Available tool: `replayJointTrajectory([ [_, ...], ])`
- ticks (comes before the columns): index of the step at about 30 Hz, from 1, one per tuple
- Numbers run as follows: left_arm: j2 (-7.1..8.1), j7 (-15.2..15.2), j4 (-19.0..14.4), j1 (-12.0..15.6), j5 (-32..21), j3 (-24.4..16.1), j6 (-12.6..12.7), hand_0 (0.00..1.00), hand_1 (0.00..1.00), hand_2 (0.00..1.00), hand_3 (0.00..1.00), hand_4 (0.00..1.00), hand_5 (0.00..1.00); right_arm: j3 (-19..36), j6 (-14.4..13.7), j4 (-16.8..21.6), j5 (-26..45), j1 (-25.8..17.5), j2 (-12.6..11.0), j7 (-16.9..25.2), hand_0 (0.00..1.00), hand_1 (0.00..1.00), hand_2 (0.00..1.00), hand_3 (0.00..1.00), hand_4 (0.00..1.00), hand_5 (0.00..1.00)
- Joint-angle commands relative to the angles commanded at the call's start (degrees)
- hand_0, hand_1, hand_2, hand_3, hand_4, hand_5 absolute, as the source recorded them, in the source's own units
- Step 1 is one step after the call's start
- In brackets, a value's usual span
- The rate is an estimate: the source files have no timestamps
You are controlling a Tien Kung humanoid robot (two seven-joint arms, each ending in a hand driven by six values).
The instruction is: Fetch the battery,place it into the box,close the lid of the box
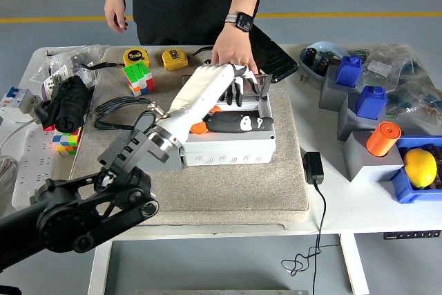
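A white box (pixel 231 148) stands on the grey mat (pixel 228 191), its lid (pixel 259 86) raised at the far side. An orange battery (pixel 199 128) shows inside the box, partly hidden under my hand. My left hand (pixel 238 105) reaches over the open box; its black fingers (pixel 237 92) curl down in front of the lid and the thumb (pixel 242 124) lies across the box's inside. It holds nothing. A person's hand (pixel 235 50) with a watch rests on the lid's top edge. My right hand is out of view.
On the far left of the mat lie a colour cube (pixel 137 78) and two yellow tape measures (pixel 136 56). A black adapter (pixel 313 167) lies right of the mat. Grey holders with blue blocks (pixel 371 101), an orange cylinder (pixel 383 138) and a lemon (pixel 420 167) stand at the right.
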Motion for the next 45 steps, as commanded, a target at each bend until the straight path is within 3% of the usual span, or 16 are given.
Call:
replayJointTrajectory([
  [4, 2.29, -0.4, -1.0, 3.2, 0.3, -2.7, 0.3, 0.183, 0.29, 0.372, 0.435, 0.998, 0.444, 0.3, 0.0, 0.0, -0.2, -0.1, 0.0, 0.0, 0.587, 0.578, 0.545, 0.533, 0.896, 0.452],
  [5, 2.73, 0.0, -0.9, 4.0, 0.4, -3.3, -0.1, 0.224, 0.432, 0.461, 0.467, 0.992, 0.439, 0.3, 0.0, 0.0, -0.3, -0.1, 0.0, 0.0, 0.589, 0.578, 0.545, 0.533, 0.896, 0.451],
  [16, 4.63, 1.6, 1.5, 7.3, 1.8, -4.4, -1.5, 0.23, 0.441, 0.49, 0.484, 0.987, 0.436, 0.6, 0.0, 0.2, -0.8, 0.0, 0.0, 0.0, 0.588, 0.578, 0.544, 0.533, 0.896, 0.451],
  [23, 5.08, 2.7, 2.8, 7.5, 1.6, -3.6, -2.5, 0.225, 0.441, 0.489, 0.487, 0.99, 0.443, 1.0, -0.1, 0.3, -1.2, 0.1, -0.1, 0.0, 0.587, 0.578, 0.544, 0.532, 0.895, 0.45],
  [30, 3.98, 3.6, 4.0, 6.1, -0.1, -1.5, -3.1, 0.226, 0.447, 0.489, 0.496, 0.987, 0.442, 1.1, -0.1, 0.4, -1.3, 0.2, -0.3, 0.1, 0.587, 0.578, 0.544, 0.532, 0.895, 0.451],
  [45, -2.72, 2.2, 7.7, 0.2, -4.9, 2.8, -3.6, 0.223, 0.445, 0.487, 0.496, 0.985, 0.442, 1.2, -0.2, 0.8, -1.5, 0.4, -0.5, 0.3, 0.588, 0.576, 0.543, 0.532, 0.894, 0.448],
])
